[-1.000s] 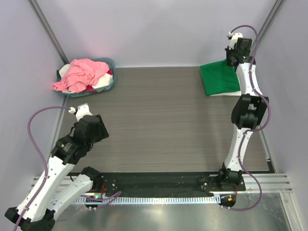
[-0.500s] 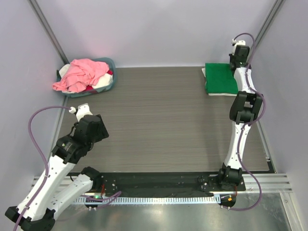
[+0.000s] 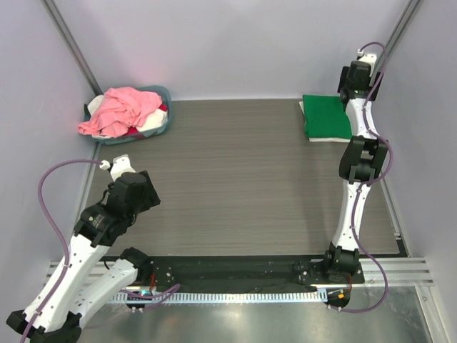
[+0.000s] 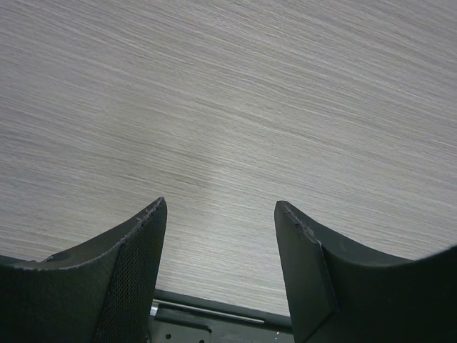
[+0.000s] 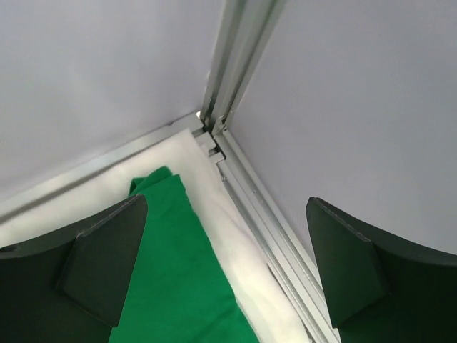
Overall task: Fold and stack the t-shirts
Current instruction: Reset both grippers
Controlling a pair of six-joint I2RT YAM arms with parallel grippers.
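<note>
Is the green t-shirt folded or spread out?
Folded: the green t-shirt is a neat, compact rectangle lying flat on a white t-shirt.

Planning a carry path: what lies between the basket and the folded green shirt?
Only bare table, nothing else; the top external view shows it between the basket and green shirt.

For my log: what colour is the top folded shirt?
The shirt is bright green; top external view.
</note>
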